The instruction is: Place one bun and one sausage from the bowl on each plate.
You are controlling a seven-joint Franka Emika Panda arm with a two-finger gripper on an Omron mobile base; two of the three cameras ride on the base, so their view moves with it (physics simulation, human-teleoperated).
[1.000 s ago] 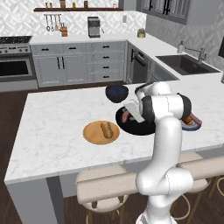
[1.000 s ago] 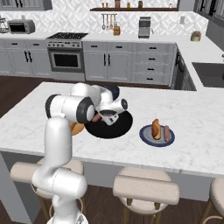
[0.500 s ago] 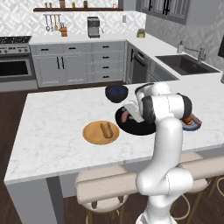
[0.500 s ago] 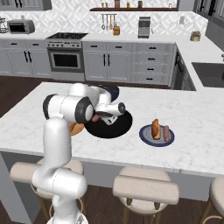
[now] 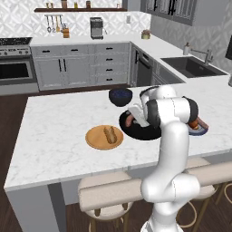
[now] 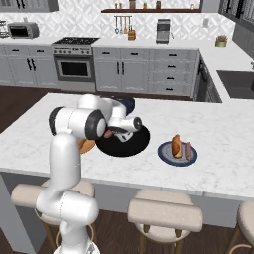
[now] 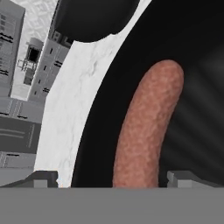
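gripper (image 7: 107,179) low over the black bowl (image 5: 146,133), jaws spread wide, one tip either side of the sausage (image 7: 146,127). sausage lies inside the bowl between the tips; whether they touch it, cannot tell. nothing lifted.

left base view: sausage end (image 5: 129,120) shows just left of the hand, at the bowl's left inner edge. bowl sits mid-island on the white marble counter (image 5: 54,136).

wooden plate (image 5: 94,140) left of the bowl, near but apart from it, holds one bun (image 5: 109,134), lying flat.

blue-grey plate (image 6: 165,154) on the other side of the bowl, just beside it in the right base view. on it: a bun (image 6: 176,146) and a second sausage (image 6: 188,150), side by side.

dark blue bowl (image 5: 120,96) behind the black bowl, further from the robot, close to its rim.

three stools (image 6: 166,213) at the near edge of the island.
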